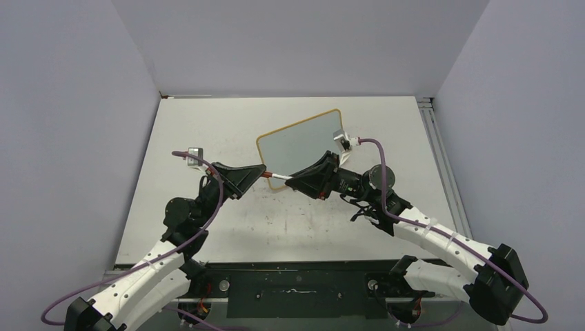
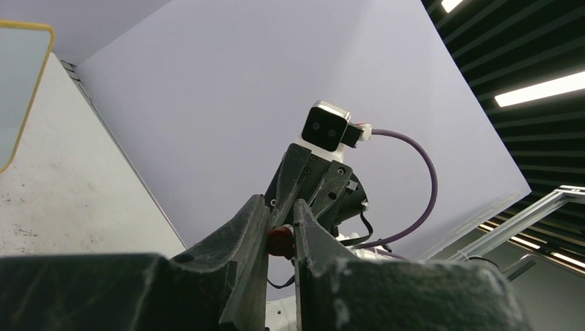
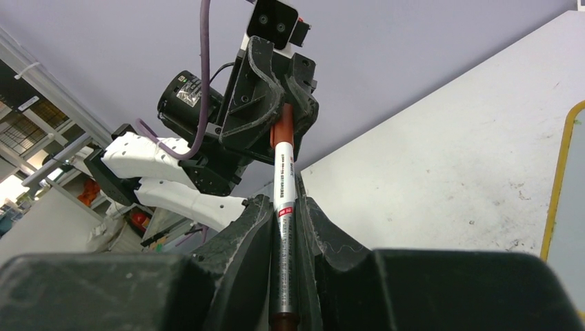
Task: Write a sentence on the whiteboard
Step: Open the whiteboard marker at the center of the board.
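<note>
Whiteboard (image 1: 300,141): 1, yellow-framed with a glossy grey face, is laid askew on the far middle of the table (image 1: 207,124).
Arms: 2 are reached in over the table, their tips facing each other just in front of the whiteboard's near left corner.
Marker (image 3: 283,181): 1 is carried between the 2 grippers, with a white printed barrel and a red cap (image 2: 281,242) pointing toward the left arm.
Left gripper (image 1: 261,172): it is clenched on the red cap, which is pinched between its 2 fingers in the left wrist view.
Right gripper (image 1: 292,182): it is clamped on the marker's barrel, which is held between its 2 fingers in the right wrist view.
Table marks: small dark specks are scattered over the table near the arms.
Cables: 2, both purple, 1 is looped from each wrist camera.
</note>
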`<state>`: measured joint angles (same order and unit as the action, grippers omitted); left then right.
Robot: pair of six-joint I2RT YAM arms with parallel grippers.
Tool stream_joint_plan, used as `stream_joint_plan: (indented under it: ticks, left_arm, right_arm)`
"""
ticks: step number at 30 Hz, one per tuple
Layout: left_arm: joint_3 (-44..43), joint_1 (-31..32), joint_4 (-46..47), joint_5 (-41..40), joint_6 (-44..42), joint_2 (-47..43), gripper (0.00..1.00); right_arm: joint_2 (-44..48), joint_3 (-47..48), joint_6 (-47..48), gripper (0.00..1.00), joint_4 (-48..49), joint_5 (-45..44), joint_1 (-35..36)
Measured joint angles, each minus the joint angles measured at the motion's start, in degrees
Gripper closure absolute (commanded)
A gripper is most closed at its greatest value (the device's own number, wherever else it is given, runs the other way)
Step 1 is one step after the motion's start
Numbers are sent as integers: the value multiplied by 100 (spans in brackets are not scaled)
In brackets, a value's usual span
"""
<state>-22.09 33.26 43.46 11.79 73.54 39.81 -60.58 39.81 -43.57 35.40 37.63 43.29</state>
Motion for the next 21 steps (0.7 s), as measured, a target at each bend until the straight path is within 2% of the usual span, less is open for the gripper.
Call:
stream_joint_plan:
  ticks: [21]
  left_arm:
    - [219,-122,-85,175,122,-330,100]
  right_arm:
    - [44,-181,-190,95,131,-120,114]
